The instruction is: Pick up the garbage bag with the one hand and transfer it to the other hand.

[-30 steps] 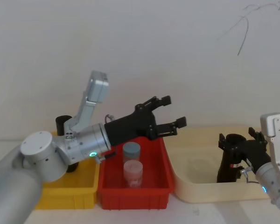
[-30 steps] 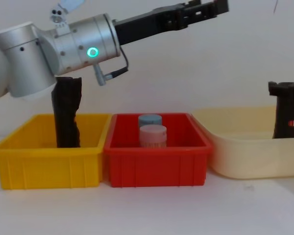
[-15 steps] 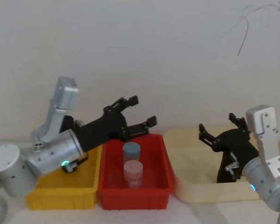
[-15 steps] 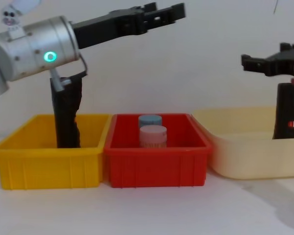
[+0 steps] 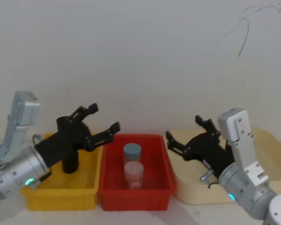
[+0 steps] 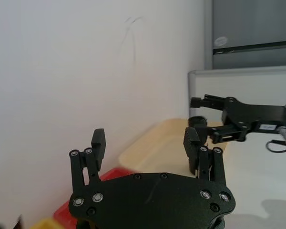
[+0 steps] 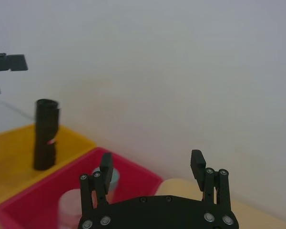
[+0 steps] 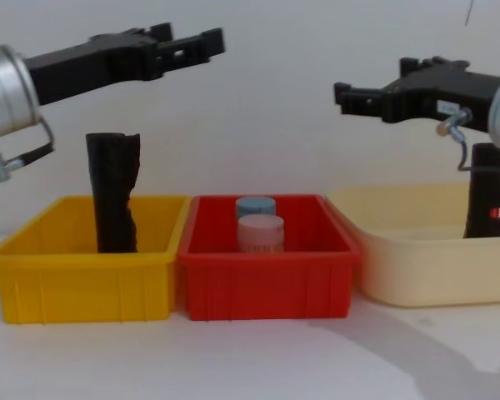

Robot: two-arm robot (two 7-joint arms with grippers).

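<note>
left gripper (image 5: 105,116) (green wrist light): fingers apart, empty, raised above the left edge of the red bin (image 8: 267,283), pointing toward the right gripper (image 5: 183,128)
right gripper (blue light): fingers apart too, empty, raised above the red bin's right edge, facing the left one, clear gap between them
garbage bag (image 8: 486,196): upright in the cream bin (image 8: 417,267), right of the red bin, below the right arm's wrist, neither gripper on it
ragged black roll (image 8: 112,196) upright in the yellow bin (image 8: 83,287), left of the red bin
two capped jars (image 8: 260,232) inside the red bin; bins sit on the white worktop (image 8: 250,358)
</note>
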